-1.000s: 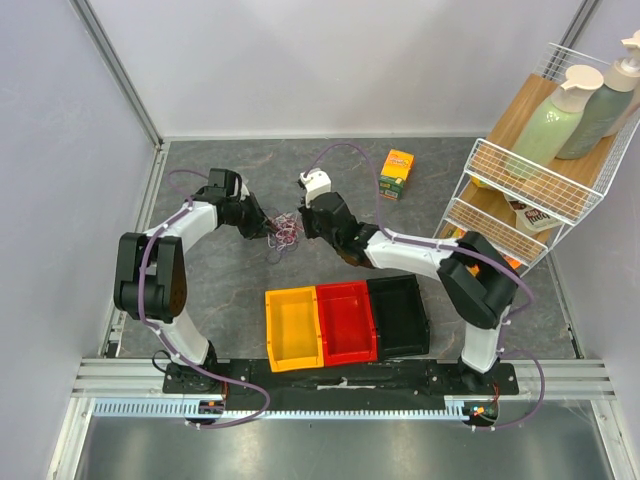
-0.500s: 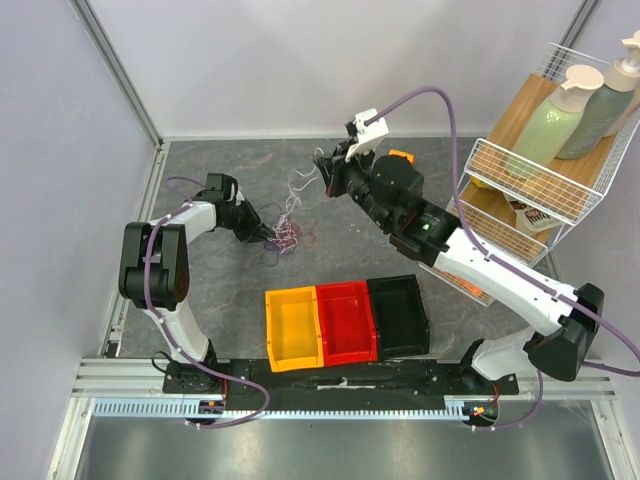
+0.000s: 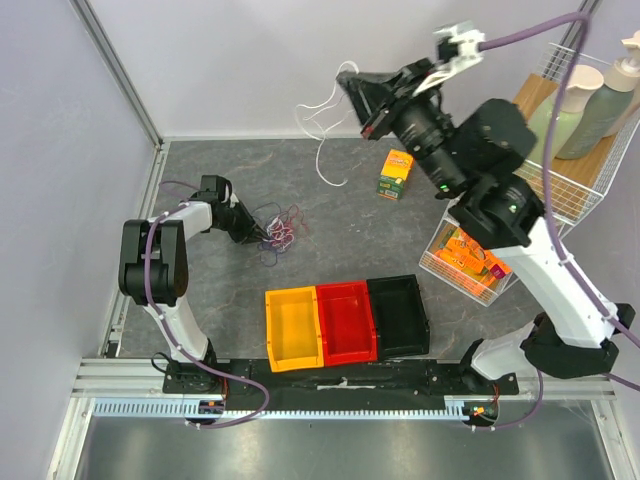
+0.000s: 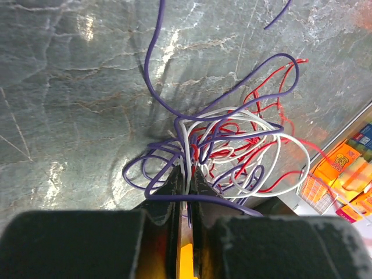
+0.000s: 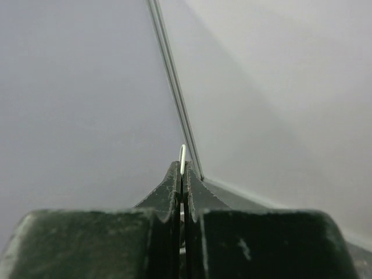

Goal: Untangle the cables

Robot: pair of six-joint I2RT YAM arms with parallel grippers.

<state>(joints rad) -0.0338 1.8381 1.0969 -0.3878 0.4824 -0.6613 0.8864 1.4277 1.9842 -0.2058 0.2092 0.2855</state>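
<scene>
With my right tool (image 5: 183, 171) clamped on the limp, thin white cable (image 5: 182, 155) high above the purple, red and white wire tangle (image 4: 232, 151) that my left tool (image 4: 186, 180) pinches, I'd grip these light, snag-prone strands singly.

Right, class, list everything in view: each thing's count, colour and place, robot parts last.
white cable: one, white, hanging from the right gripper.
tangled cables: one bundle, purple, red and white, on the table at the left gripper.
bins: three, yellow, red, black, in a row at the near edge.
small box: one, orange and green, far side.
wire rack: one, white, right edge.
bottles: two, pale green and grey-green, rack's top shelf.
left gripper: one, black, closed on tangle strands.
right gripper: one, black, raised, shut on the white cable.
</scene>
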